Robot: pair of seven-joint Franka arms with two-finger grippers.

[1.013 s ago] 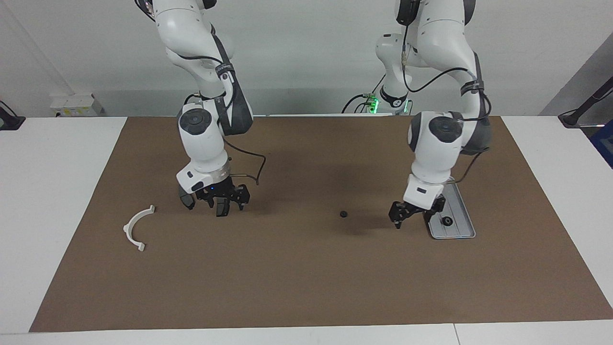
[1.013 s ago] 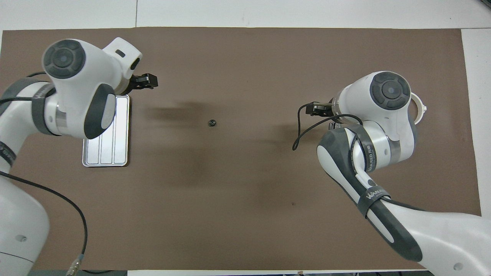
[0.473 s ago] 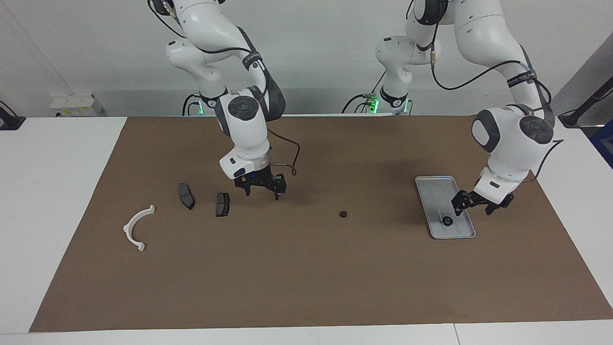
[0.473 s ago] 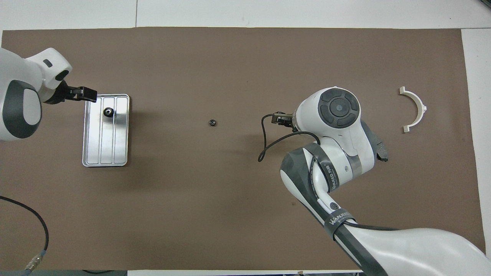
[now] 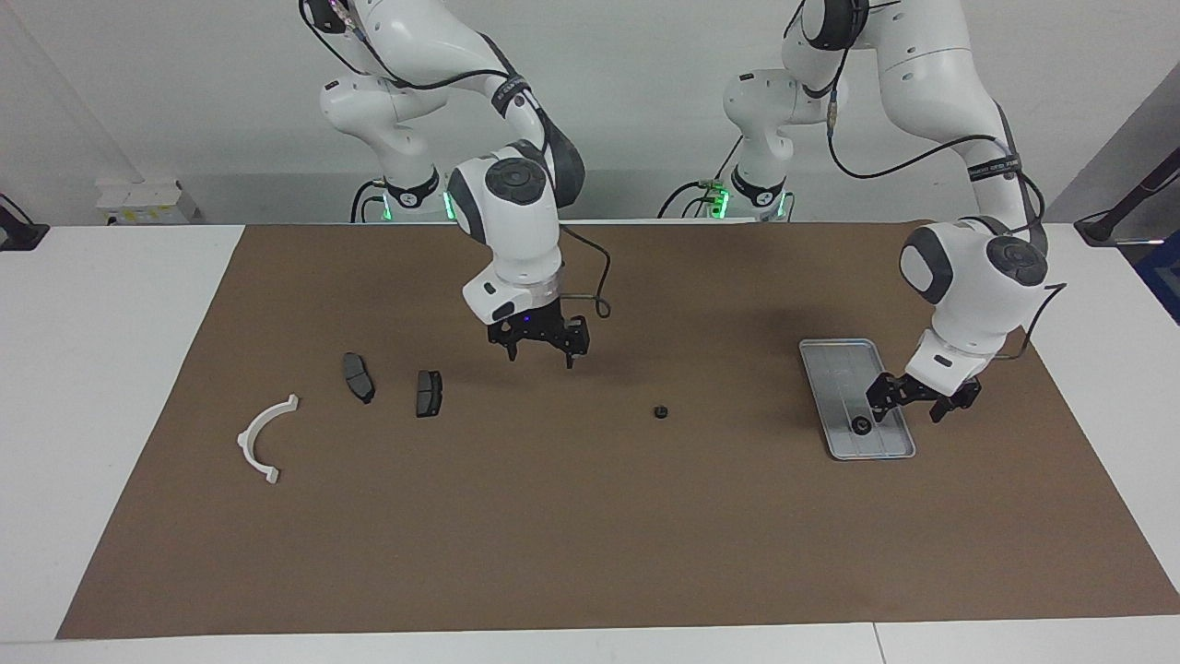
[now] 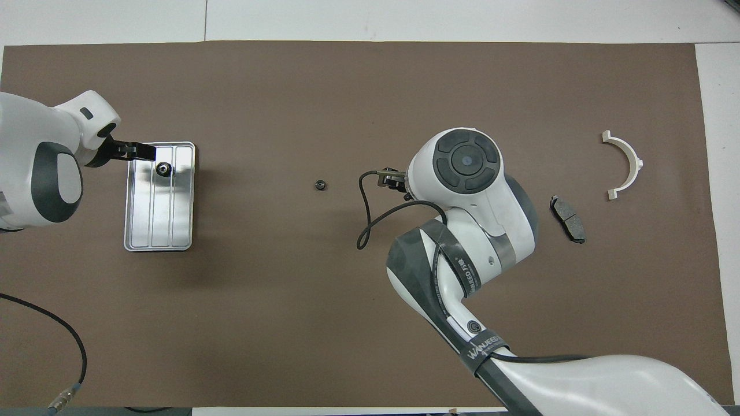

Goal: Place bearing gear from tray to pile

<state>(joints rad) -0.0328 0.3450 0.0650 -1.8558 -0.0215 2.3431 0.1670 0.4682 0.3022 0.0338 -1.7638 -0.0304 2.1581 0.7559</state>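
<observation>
White plastic bracket (image 5: pixel 265 439) lies toward the right arm's end of the brown mat (image 5: pixel 590 553), with 2 dark brake pads (image 5: pixel 358 377) beside it; together these form the pile. Right gripper (image 5: pixel 542 347) hangs over bare mat between the pads and a small dark bearing gear on the mat (image 5: pixel 660 412), jaws spread, carrying nothing. This gear sits near the table's middle, well apart from the pile. Tray (image 5: pixel 841 369) lies toward the left arm's end, and a second bearing gear (image 5: pixel 861 425) rests on its ribbed floor at the end farther from the robots. Left gripper (image 5: pixel 916 397) hangs just beside that gear, over the tray's edge, fingers (image 6: pixel 143 152) apart and empty.

Step in hand, as judged: the right arm picks the gear from the mat. To do it well, centre the open jaws over the gear, descend straight, and close across the gear's outer edge; a part this small and round may slip along the mat if caught off-centre.
</observation>
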